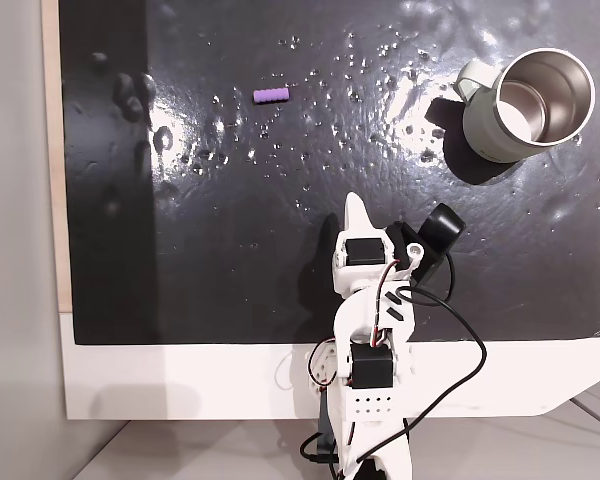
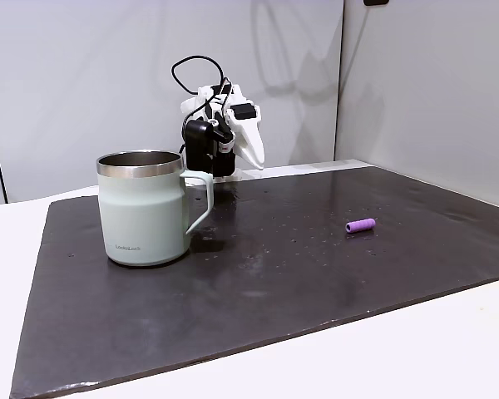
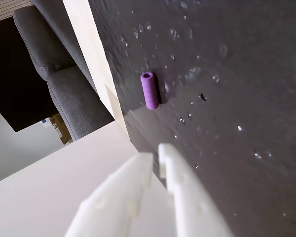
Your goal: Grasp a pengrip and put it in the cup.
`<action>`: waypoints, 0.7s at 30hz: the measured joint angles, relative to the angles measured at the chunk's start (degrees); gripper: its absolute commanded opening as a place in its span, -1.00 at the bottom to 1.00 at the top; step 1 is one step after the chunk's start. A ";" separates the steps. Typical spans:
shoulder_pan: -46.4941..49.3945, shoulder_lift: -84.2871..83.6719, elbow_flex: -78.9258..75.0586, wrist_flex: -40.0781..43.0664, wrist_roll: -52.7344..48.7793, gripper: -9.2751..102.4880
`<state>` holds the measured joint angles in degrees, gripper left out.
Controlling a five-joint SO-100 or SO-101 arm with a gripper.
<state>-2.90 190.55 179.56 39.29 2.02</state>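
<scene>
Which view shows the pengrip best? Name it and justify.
The wrist view: the pengrip appears largest there, with its ribs and hollow end clear, ahead of the gripper. In both fixed views it is a tiny purple cylinder lying on the dark mat, far from the cup.

Cup (image 2: pixel 141 218) right — pengrip (image 2: pixel 360 225) (lying flat) well left.
</scene>
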 measured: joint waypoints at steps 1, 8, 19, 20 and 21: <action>0.00 0.00 0.00 0.00 0.00 -0.83; 0.00 0.00 0.00 0.00 0.00 -0.83; 0.00 0.00 -0.18 0.18 0.09 -0.83; 0.00 0.00 -0.44 0.79 0.09 -0.83; 0.00 0.09 -0.88 1.85 -0.09 -0.83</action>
<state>-2.90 190.63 178.68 41.13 1.93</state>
